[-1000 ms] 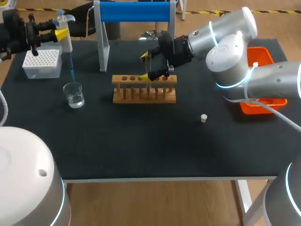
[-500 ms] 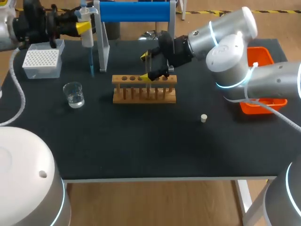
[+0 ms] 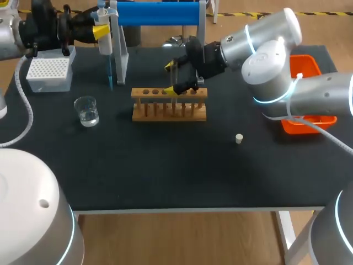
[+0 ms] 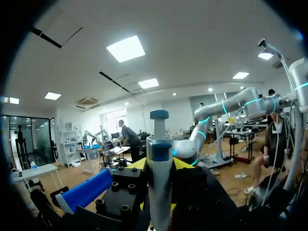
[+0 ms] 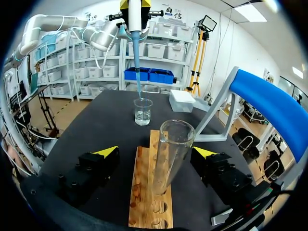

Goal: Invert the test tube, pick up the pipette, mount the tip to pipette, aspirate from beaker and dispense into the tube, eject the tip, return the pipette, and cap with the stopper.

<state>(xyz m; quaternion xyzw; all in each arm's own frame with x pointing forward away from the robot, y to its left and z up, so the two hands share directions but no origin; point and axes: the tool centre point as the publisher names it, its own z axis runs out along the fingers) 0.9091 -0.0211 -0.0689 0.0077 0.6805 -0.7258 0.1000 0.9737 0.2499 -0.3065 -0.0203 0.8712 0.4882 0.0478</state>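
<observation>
At the far left the left gripper (image 3: 102, 33) is clenched on the white plastic pipette (image 4: 159, 178), which hangs upright with its long blue tip (image 3: 110, 69) pointing straight down above the black table. The tip sits high and apart from the small clear glass beaker (image 3: 87, 110) of water, nearer the front. Further right stands the wooden test-tube rack (image 3: 169, 110), and in one of its holes is the clear glass test tube (image 5: 173, 151), mouth up, leaning slightly and looking empty. The right gripper (image 5: 156, 153) brackets that tube with its fingers released: rack shows between the tube and one finger, so it is not gripped. The tube's mouth lies to the right of the pipette and higher than its tip. My reading is that the left arm must carry the pipette up and sideways along the rack, keep it vertical, and then lower it into that narrow opening. Whether the tip holds liquid I cannot tell. The small pale stopper (image 3: 239, 138) lies loose on the table, right of the rack.
</observation>
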